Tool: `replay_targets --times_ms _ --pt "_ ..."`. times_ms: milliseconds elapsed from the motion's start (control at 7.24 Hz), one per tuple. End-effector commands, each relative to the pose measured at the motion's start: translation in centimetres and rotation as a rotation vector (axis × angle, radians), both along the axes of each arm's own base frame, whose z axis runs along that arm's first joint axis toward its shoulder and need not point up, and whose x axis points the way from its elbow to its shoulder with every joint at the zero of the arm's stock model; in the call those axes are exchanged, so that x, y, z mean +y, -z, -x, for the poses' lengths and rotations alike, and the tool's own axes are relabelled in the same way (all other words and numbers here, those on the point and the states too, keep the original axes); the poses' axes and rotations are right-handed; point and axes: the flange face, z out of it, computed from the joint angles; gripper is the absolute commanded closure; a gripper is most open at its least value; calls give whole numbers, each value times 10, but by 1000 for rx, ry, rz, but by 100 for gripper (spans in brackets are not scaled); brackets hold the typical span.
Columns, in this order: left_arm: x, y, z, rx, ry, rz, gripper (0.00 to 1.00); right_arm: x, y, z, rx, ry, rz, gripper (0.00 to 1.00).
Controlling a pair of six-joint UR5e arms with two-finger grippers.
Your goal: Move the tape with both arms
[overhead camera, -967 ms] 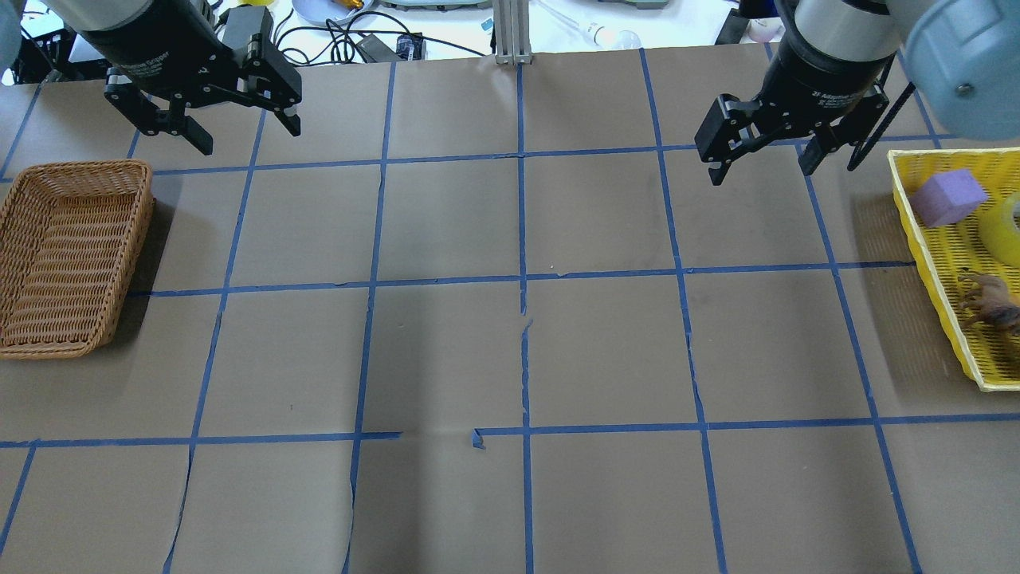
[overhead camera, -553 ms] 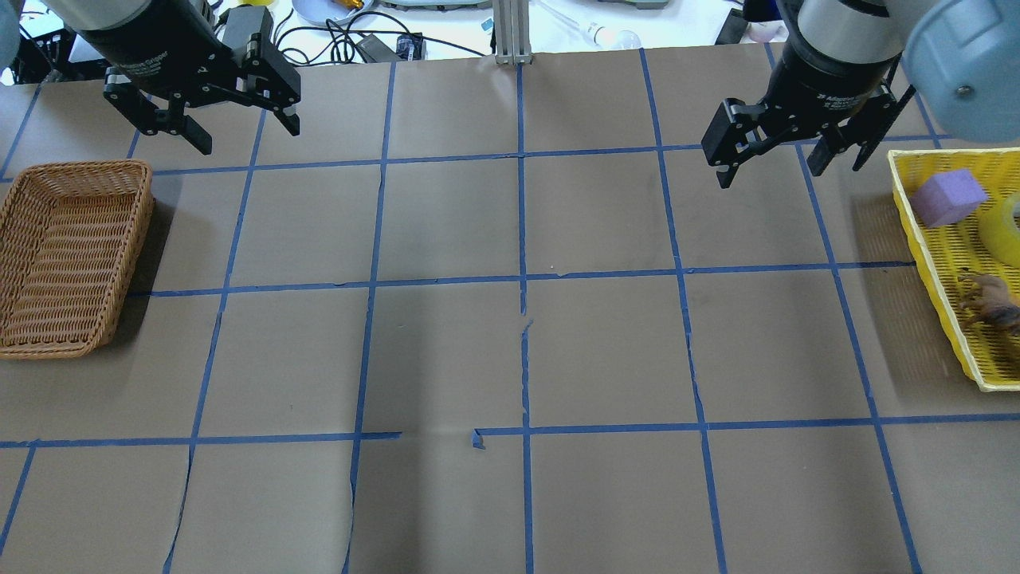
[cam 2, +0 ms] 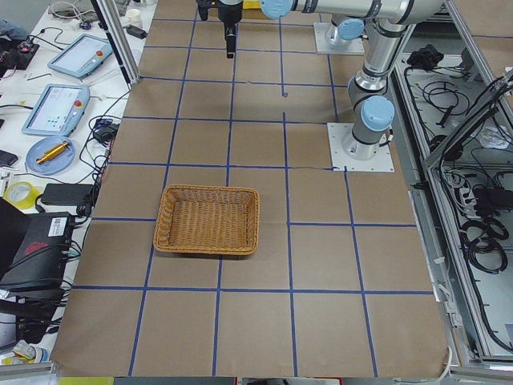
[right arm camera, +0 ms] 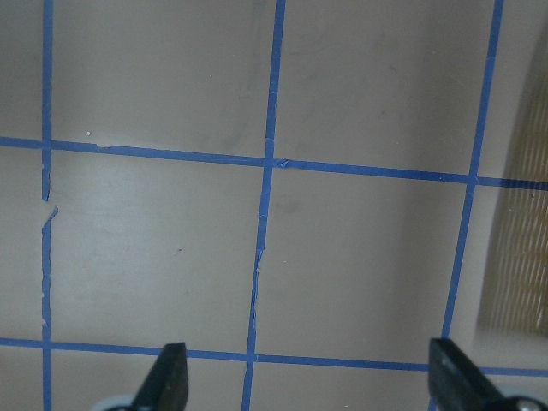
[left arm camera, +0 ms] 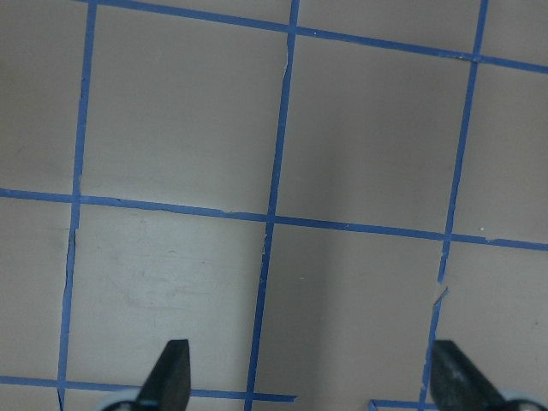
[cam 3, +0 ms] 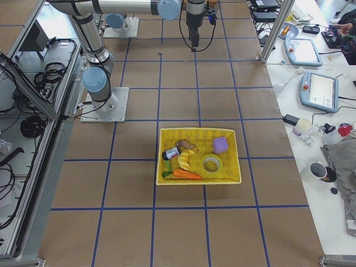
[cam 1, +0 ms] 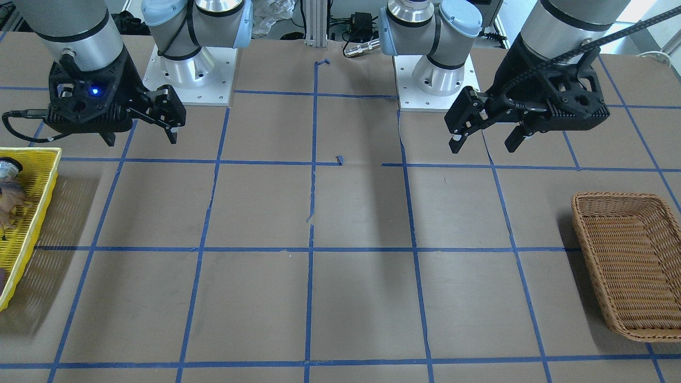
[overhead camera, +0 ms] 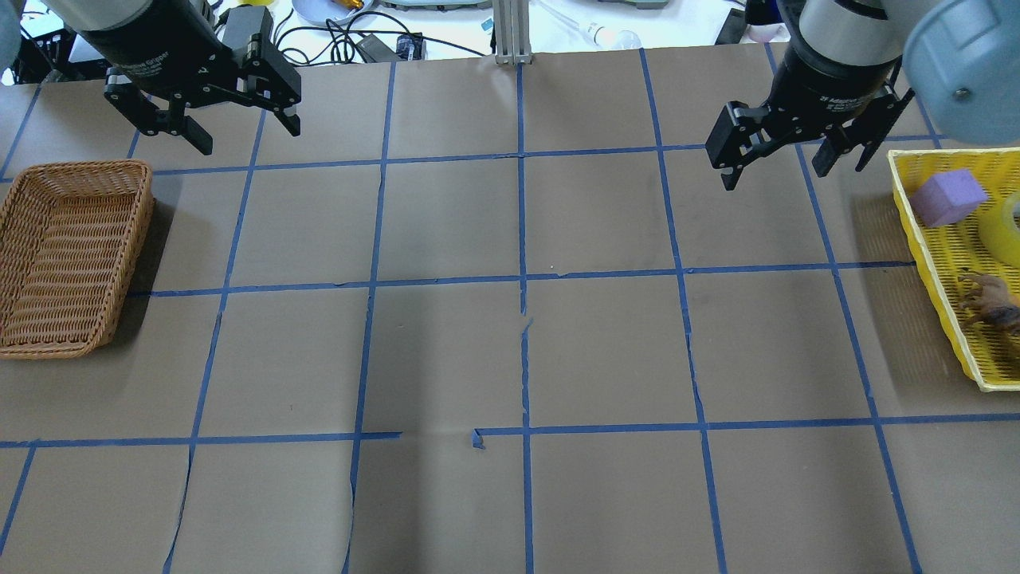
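The yellow roll of tape (cam 3: 211,163) lies flat in the yellow basket (cam 3: 197,130) at the table's right end. In the overhead view only its edge (overhead camera: 1007,227) shows at the frame's border. My right gripper (overhead camera: 774,177) hangs open and empty above the table, left of the basket's far corner; it also shows in the front view (cam 1: 141,141) and its wrist view (right arm camera: 308,377). My left gripper (overhead camera: 249,135) is open and empty at the far left, above bare table (cam 1: 483,148), (left arm camera: 310,377).
A wicker basket (overhead camera: 147,215) sits at the left end. The yellow basket (overhead camera: 904,199) also holds a purple block (overhead camera: 948,197), a brown toy animal (overhead camera: 988,299), a carrot and other small items. Blue tape lines grid the brown table.
My right gripper has moved a little to the right, toward the yellow basket, and stays open. The left arm has not moved.
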Motion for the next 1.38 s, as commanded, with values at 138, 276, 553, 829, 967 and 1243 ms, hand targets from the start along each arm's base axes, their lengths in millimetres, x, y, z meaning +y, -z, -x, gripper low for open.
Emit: replay_targets --times_ms 138,276,553,829,967,1243 --pt "1 -1 1 0 1 1 0 0 0 0 -1 5 2 0" --pt "0 0 1 0 1 0 0 0 0 0 -1 9 1 0" --pt "0 0 1 0 1 0 0 1 -1 -1 -9 11 -1 0" --pt "0 0 1 0 1 0 0 1 0 -1 -6 9 -2 0" --pt "0 0 0 0 -1 0 0 3 -2 -1 -9 11 -1 0" --pt "1 -1 1 0 1 1 0 3 -2 -2 -15 9 -1 0"
